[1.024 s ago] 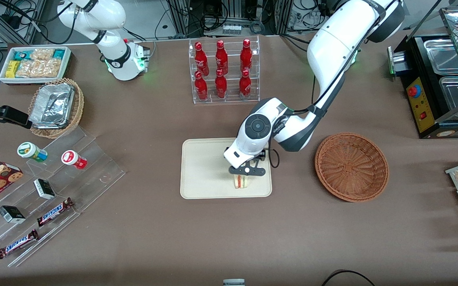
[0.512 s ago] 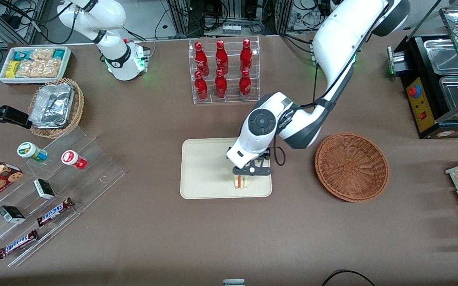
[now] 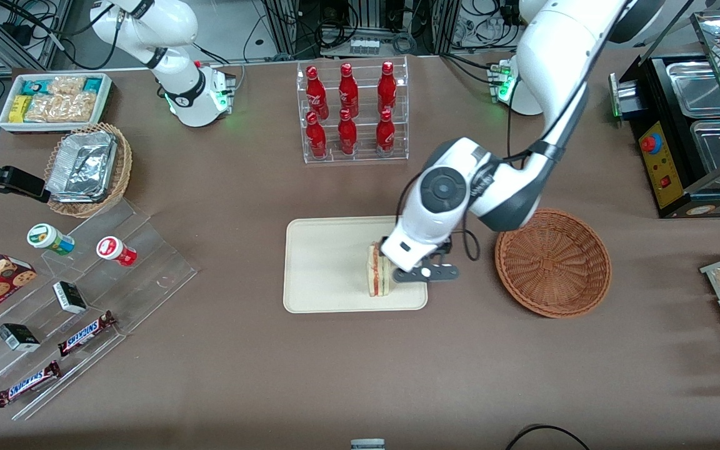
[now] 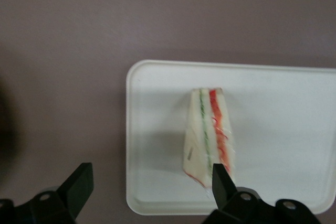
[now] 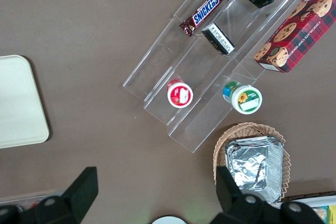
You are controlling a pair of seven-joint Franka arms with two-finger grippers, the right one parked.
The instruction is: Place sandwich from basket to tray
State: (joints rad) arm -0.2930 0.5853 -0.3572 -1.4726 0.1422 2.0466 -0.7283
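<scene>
The sandwich [image 3: 379,270] stands on its edge on the cream tray [image 3: 322,262], near the tray's end closest to the basket. The reddish-brown wicker basket [image 3: 552,262] sits beside the tray toward the working arm's end and holds nothing. My left gripper [image 3: 425,274] is open and empty, raised above the tray's edge between the sandwich and the basket. In the left wrist view the sandwich [image 4: 207,132] lies on the tray [image 4: 283,108], with my gripper [image 4: 149,182] spread wide above the tray's corner. One fingertip [image 4: 220,178] overlaps the sandwich's tip in that view.
A clear rack of red bottles [image 3: 350,111] stands farther from the camera than the tray. A stepped acrylic shelf with snacks [image 3: 85,294], a tan wicker basket of foil trays [image 3: 88,167] and a white snack bin [image 3: 54,100] lie toward the parked arm's end. A black appliance [image 3: 691,125] stands at the working arm's end.
My gripper has let go of the sandwich, risen and shifted toward the basket. The sandwich stays standing on the tray and more of it shows now.
</scene>
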